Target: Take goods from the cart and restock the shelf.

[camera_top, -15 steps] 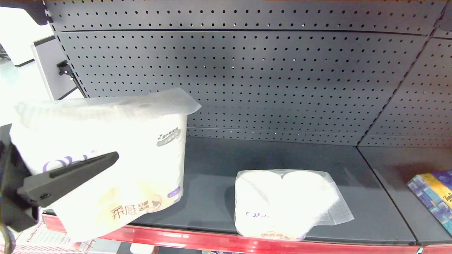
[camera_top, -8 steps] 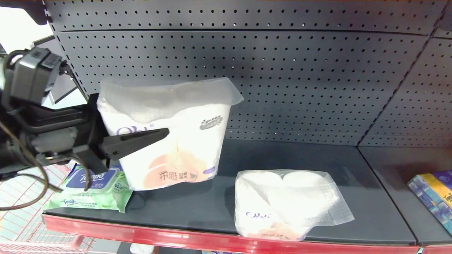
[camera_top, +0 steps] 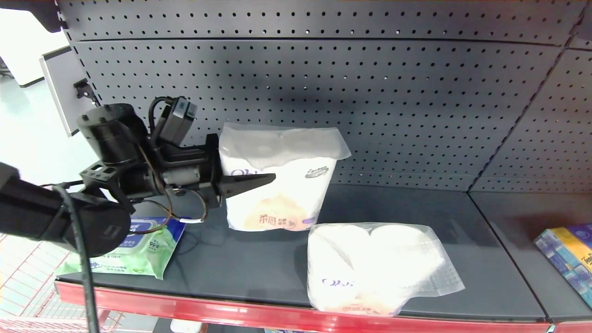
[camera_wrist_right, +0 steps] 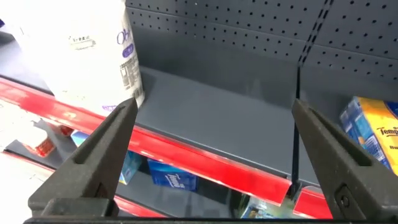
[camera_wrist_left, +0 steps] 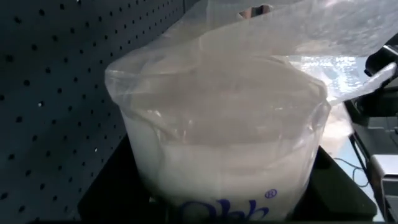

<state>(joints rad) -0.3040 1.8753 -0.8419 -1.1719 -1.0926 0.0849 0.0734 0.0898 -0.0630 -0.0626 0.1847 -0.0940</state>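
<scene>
My left gripper (camera_top: 270, 174) is clamped on the white pack of toilet rolls in loose clear plastic wrap (camera_top: 282, 185). One black finger lies across its printed front and the other is hidden behind it. The pack is held upright over the dark grey metal shelf with the red front lip (camera_top: 259, 263), still short of the perforated grey back panel (camera_top: 323, 92). I cannot tell whether its base touches the deck yet. I judge the restocking partly done. A second white wrapped roll pack (camera_top: 370, 268) stands upright, nearer the lip than my fingertips and off to their right. A soft green and blue wet-wipe pouch (camera_top: 134, 252) rests under my left wrist. This pack has yet to be let go, and the red wire cart (camera_top: 23, 286) is below my forearm, its contents hidden. The film is thin and crinkly, bunched slack over the rounded roll tops (camera_wrist_left: 224, 143), so the bundle should squash under grip. My right gripper (camera_wrist_right: 214, 106) hangs spread and empty before the lip.
</scene>
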